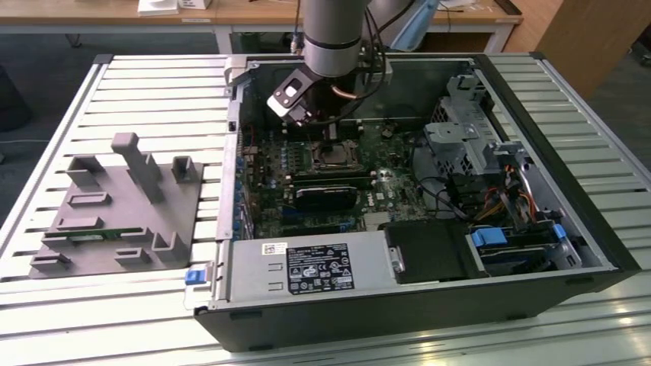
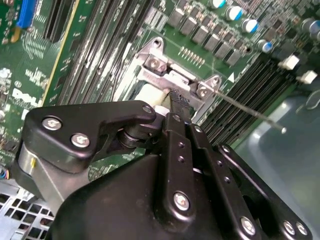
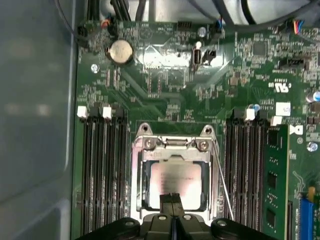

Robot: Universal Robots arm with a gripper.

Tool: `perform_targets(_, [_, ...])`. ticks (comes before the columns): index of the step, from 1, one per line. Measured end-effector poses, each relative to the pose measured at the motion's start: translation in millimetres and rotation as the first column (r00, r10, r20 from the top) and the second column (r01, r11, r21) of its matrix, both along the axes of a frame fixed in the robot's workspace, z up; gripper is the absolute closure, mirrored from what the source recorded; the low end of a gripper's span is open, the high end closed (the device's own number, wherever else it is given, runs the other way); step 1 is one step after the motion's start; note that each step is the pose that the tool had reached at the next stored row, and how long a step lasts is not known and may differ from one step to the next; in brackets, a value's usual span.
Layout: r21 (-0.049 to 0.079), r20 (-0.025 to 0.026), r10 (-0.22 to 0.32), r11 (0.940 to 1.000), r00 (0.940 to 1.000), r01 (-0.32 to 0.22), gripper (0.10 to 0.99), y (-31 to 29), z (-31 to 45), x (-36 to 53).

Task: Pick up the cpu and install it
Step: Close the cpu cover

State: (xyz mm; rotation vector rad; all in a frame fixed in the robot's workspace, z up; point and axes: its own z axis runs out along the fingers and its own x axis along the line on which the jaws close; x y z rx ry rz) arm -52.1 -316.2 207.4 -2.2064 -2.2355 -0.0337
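The cpu (image 3: 175,180), a flat square chip with a shiny pale top, lies flat inside the silver socket frame (image 3: 137,170) on the green motherboard. In both wrist views my gripper (image 3: 172,198) is shut, its two black fingers pressed together with nothing between them. The tips sit over the cpu's near edge; whether they touch it I cannot tell. From the second wrist view the fingertips (image 2: 176,100) reach the socket frame (image 2: 155,62), with a pale strip of the cpu (image 2: 147,95) beside them. In the exterior view my gripper (image 1: 328,130) hangs just above the socket (image 1: 331,156) inside the open computer case.
A thin wire lever (image 3: 223,180) slants along one side of the socket. Black memory slots (image 3: 102,170) flank it, with a green memory stick (image 3: 274,185) beyond. The case walls (image 1: 549,152), drive cage (image 1: 478,141) and power supply (image 1: 305,267) hem the board in. A grey parts fixture (image 1: 112,206) lies on the exterior view's left.
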Motion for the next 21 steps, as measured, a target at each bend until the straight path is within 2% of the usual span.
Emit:
perform_targets(11, [0.0,-0.0001,0.0,1.0,1.0,0.0,0.98,0.0,-7.1,-4.4])
perform_targets(21, [0.0,0.0002,0.0,1.0,1.0,0.0,0.98,0.0,-4.4,-4.3])
